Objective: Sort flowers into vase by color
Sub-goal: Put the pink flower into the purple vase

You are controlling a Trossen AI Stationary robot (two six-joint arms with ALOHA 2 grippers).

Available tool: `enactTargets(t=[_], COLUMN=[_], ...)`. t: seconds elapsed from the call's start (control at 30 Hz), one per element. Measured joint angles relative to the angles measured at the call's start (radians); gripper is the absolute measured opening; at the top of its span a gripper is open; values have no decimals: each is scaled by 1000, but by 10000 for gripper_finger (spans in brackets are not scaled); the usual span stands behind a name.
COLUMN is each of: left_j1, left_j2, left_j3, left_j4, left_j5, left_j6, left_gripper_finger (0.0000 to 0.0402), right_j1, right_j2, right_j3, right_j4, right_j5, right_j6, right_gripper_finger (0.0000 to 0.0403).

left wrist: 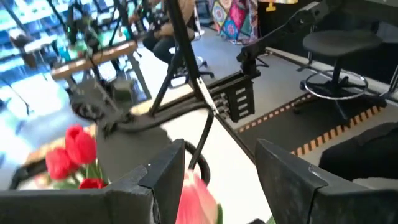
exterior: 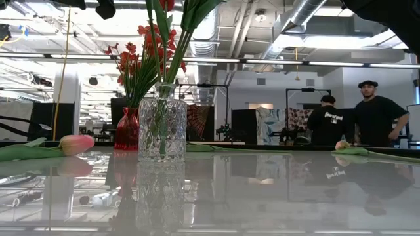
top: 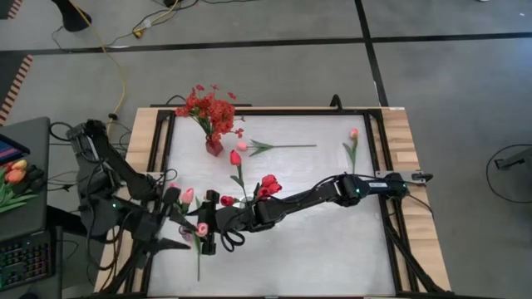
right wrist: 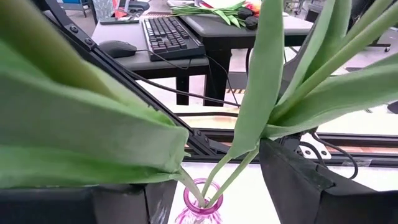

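Observation:
My left gripper (left wrist: 221,162) is open at the table's near left (top: 176,223), and a pink tulip bud (left wrist: 196,198) shows between its fingers. My right gripper (right wrist: 217,168) reaches across from the right (top: 209,226). It is open, with its fingers on either side of green tulip stems (right wrist: 261,93) that rise from a pink vase's mouth (right wrist: 202,200). Red tulips (top: 268,184) stand in a clear glass vase (exterior: 162,121). Red blossom sprays fill a red vase (top: 214,146). Loose tulips (top: 241,146) lie on the table. My left gripper has the pink bud between its fingers; whether either finger touches it I cannot tell. My right gripper comes level from the table's right. Broad leaves (right wrist: 93,124) lie against its fingers (right wrist: 286,180), and whether they pinch stems or vase I cannot tell.
A pink tulip (top: 353,133) lies at the far right and another near the far middle. A side desk at the left carries a keyboard and more flowers (top: 15,176). Two people (exterior: 374,111) stand in the room behind the table.

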State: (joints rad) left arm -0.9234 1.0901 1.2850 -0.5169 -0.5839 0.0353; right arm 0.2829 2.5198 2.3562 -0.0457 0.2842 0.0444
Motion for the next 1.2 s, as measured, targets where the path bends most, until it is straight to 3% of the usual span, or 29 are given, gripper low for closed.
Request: enactTargets(t=[0.4,1.2], left_j1=[38,49], left_j2=[23,23], left_j3=[0,0], left_j4=[11,-76], left_j5=[44,74], left_j6=[66,21], left_gripper_finger=[182,182], right_j1=[0,0], right_j2=[0,0], right_j3=[0,0], right_j4=[-2,-8], right_j5=[0,0], right_j6=[-1,-3], right_gripper_finger=[246,246])
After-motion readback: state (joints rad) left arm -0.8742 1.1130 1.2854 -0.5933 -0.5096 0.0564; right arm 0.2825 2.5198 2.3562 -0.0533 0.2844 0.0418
